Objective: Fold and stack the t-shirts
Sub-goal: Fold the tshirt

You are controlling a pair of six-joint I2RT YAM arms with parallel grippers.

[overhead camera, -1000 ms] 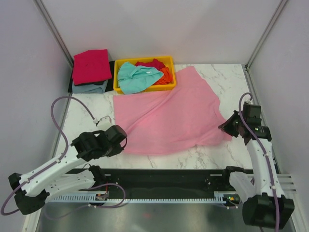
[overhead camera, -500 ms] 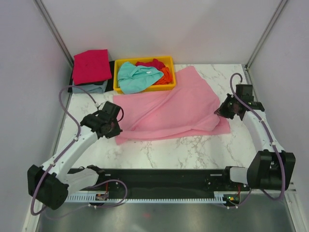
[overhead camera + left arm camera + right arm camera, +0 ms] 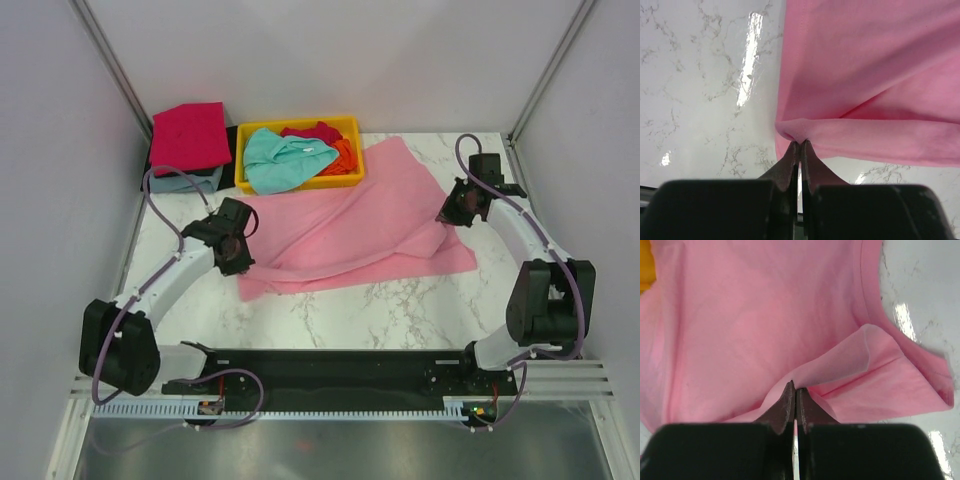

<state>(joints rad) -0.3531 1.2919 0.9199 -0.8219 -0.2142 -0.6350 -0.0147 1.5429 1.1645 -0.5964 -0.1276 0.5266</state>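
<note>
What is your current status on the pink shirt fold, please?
Left gripper shut on pink t-shirt corner. Right gripper shut on its right edge. Shirt part-folded. Yellow tray behind, not blocking.

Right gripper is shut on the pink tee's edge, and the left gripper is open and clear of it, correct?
Not quite. The left gripper is also shut on the pink tee, pinching a fold at its edge, as the left wrist view shows. The right gripper is indeed shut on the tee's edge.
</note>
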